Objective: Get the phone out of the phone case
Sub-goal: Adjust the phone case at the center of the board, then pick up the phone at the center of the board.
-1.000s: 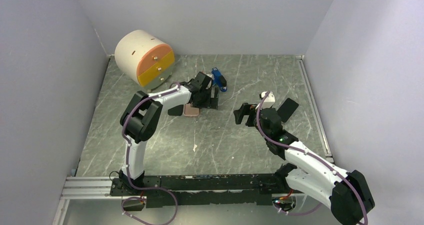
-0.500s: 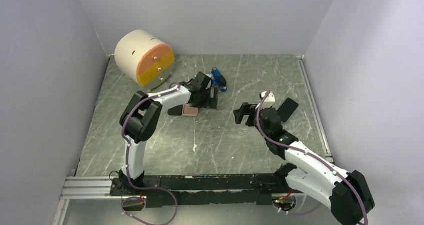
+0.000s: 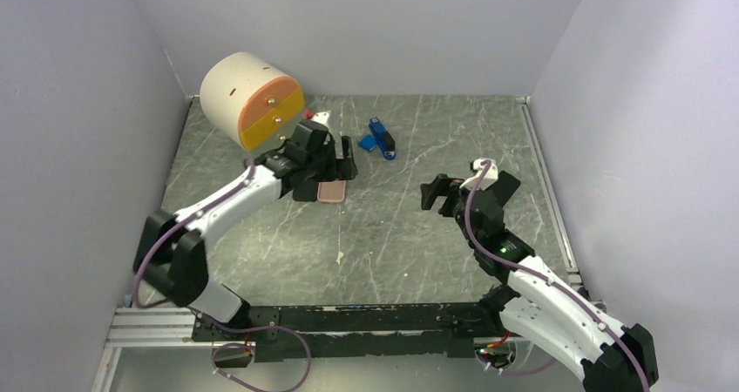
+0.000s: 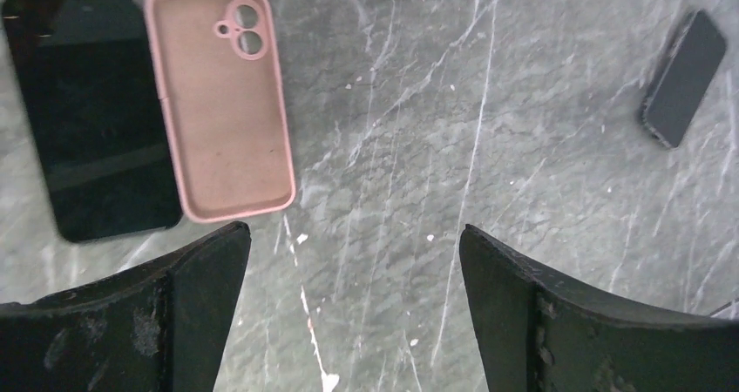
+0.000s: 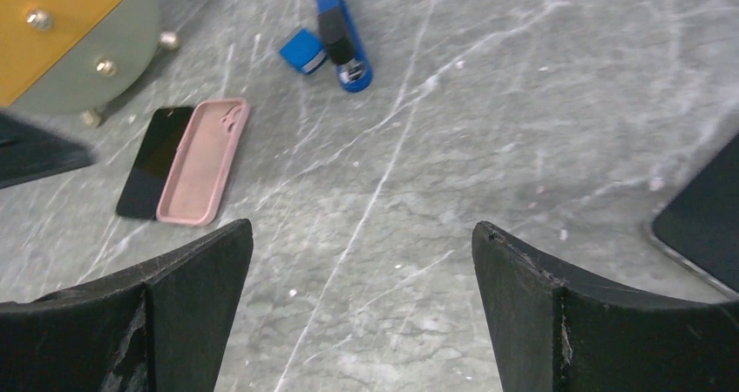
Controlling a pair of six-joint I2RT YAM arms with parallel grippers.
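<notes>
We see the black phone (image 4: 91,113) lying screen up just left of the empty pink case (image 4: 218,100), on the table (image 3: 392,235) left of its middle, both long axes running near to far, the case's camera hole at the far end. The left gripper (image 4: 353,231) hangs over them and the right gripper (image 5: 361,226) well to the right, both spread wide, holding nothing. The table is marbled grey-green with white veins, with plain pale walls (image 3: 392,26) on three sides.
</notes>
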